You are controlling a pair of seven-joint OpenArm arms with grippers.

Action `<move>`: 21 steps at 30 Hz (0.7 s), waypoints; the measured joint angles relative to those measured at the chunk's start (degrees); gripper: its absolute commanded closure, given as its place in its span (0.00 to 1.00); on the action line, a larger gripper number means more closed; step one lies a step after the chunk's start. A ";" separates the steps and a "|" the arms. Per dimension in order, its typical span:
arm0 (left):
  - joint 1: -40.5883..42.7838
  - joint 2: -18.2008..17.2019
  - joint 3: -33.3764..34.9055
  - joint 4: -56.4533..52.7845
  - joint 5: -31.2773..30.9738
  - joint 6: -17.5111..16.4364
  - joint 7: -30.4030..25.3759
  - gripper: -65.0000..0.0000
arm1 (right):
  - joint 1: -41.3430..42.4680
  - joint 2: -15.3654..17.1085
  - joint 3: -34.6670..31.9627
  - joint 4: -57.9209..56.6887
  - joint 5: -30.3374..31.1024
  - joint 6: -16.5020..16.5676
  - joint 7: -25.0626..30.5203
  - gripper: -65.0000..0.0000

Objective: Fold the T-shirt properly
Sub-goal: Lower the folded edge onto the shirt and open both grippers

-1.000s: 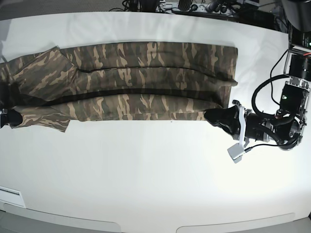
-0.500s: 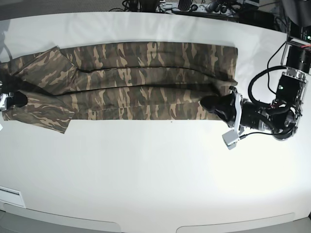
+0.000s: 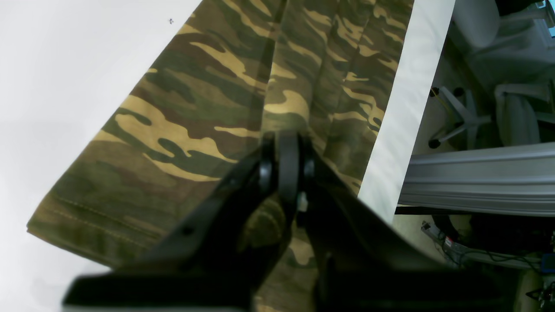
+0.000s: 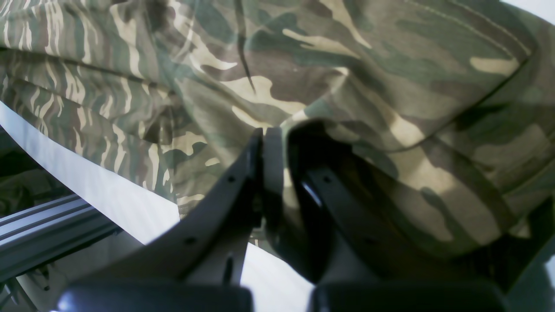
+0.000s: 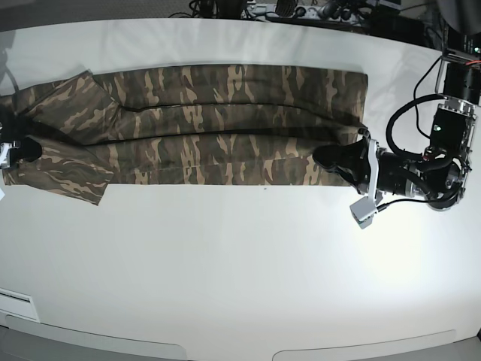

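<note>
Camouflage T-shirt [image 5: 210,124] folded lengthwise on white table [image 5: 225,278], left gripper [image 5: 327,159] and right gripper [image 5: 28,147] each clamped on near edge.

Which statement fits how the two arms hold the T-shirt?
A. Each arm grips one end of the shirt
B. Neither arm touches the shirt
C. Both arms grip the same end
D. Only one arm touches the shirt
A: the left gripper pinches the T-shirt at one end, and the right gripper pinches the opposite end; both wrist views show cloth between closed fingers.
</note>
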 measured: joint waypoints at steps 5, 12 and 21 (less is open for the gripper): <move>0.00 -0.68 0.02 0.00 -0.02 0.00 0.00 1.00 | 0.02 1.05 0.00 0.00 0.00 0.00 0.00 1.00; 1.31 -0.98 -0.04 0.04 -0.04 0.00 -0.24 1.00 | -3.41 0.28 0.09 0.02 0.09 0.00 0.15 1.00; 5.84 -0.79 0.02 0.00 10.62 -0.02 -2.69 1.00 | -7.41 -0.66 0.09 0.00 -5.57 0.00 3.39 1.00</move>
